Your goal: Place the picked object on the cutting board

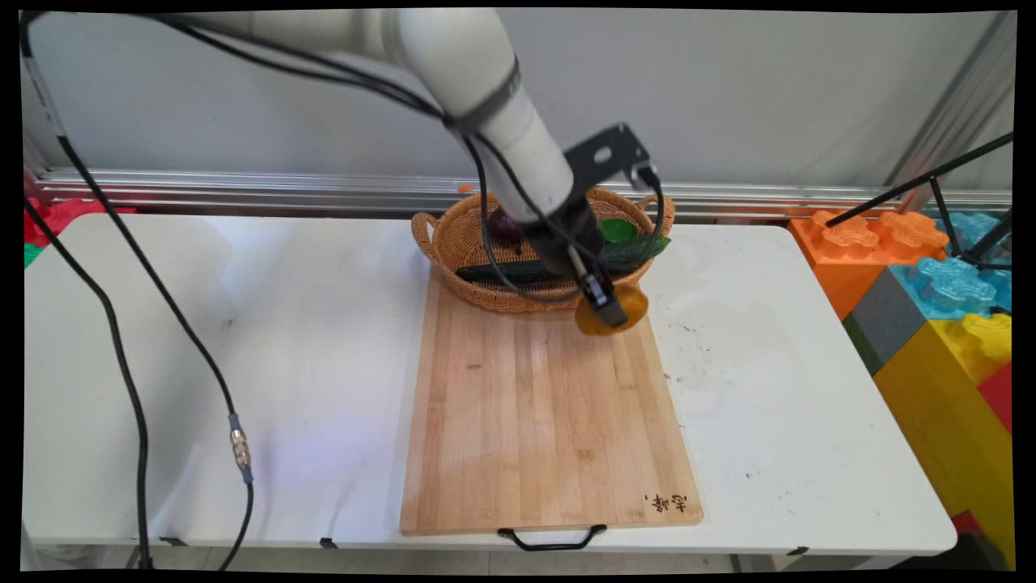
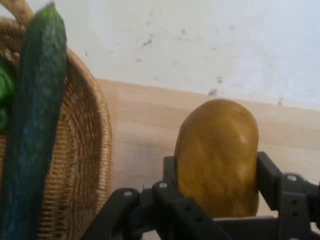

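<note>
Gripper: the black gripper is hanging over the far right corner of the cutting board, just in front of the basket. Its two fingers are pressing on the two sides of a yellow-brown potato, so they are holding it between them.
Potato: it is sitting in the gripper's grasp, above the board's far edge and near the basket's front rim. Whether it is touching the board cannot be told.
Basket: the woven basket is standing at the far end of the board, its front part lying over the board's edge.
In the basket: a long dark green cucumber is lying with one end over the rim, a bright green thing is lying behind it, and a dark purple thing is showing at the far side.
Board: the wooden board is lying on the white table, its black handle at the end far from the basket.
</note>
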### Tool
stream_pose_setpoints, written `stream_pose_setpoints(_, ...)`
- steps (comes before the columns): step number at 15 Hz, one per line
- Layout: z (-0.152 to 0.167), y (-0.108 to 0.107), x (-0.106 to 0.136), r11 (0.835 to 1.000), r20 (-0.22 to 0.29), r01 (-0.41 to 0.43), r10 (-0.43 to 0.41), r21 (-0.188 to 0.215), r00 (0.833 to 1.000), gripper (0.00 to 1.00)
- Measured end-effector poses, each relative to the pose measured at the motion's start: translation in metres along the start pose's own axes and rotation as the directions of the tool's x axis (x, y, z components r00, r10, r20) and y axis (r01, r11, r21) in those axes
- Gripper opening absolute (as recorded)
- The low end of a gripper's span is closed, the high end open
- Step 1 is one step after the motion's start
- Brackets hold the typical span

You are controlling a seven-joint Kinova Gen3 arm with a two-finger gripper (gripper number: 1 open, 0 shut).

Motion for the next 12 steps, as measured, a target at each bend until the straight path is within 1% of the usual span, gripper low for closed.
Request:
stream_pose_setpoints(3,0.032,0.002,-0.012,0.999,0.026,0.035,-0.035,0.019,0.999,0.00)
stream_pose_setpoints(5,0.047,0.004,-0.019,0.998,0.037,0.050,-0.051,0.028,0.998,0.00)
stream_pose_setpoints(9,0.064,0.006,-0.025,0.997,0.044,0.068,-0.070,0.036,0.997,0.00)
stream_pose_setpoints(10,0.066,0.008,-0.026,0.997,0.044,0.072,-0.073,0.037,0.996,1.00)
stream_pose_setpoints(12,0.067,0.011,-0.026,0.996,0.041,0.077,-0.078,0.035,0.996,1.00)
